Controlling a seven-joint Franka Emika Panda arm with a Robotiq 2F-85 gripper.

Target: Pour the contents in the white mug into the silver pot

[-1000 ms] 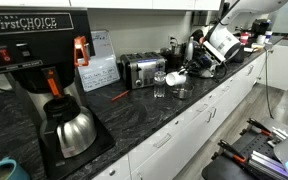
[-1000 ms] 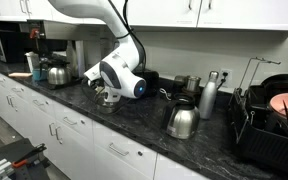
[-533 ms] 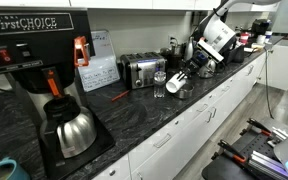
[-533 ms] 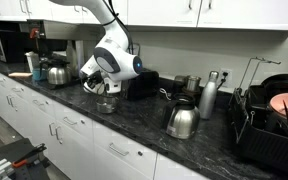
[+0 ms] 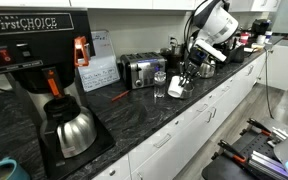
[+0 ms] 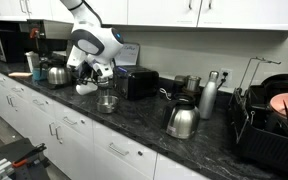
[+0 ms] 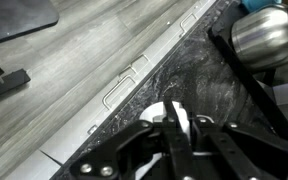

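Observation:
My gripper (image 6: 89, 78) is shut on the white mug (image 6: 85, 89) and holds it just above the counter, to the left of the silver pot (image 6: 107, 103) and apart from it. In an exterior view the gripper (image 5: 182, 74) hangs from the raised arm with the mug (image 5: 174, 88) under it, and the mug hides little of the pot. In the wrist view the fingers (image 7: 174, 135) clamp the mug's white rim (image 7: 160, 113) over the dark counter. I cannot see what is inside the mug or the pot.
A clear glass (image 5: 159, 86) stands next to the mug, in front of the toaster (image 5: 139, 70). A coffee machine with a steel carafe (image 5: 72, 130) is at one end. A steel kettle (image 6: 181, 121), a tall flask (image 6: 208, 97) and a dish rack (image 6: 269, 125) are toward the other end.
The arm has swung away from the pot toward the coffee machine end, carrying the mug. The wrist has turned from a sideways tilt over the pot to pointing down at a slant.

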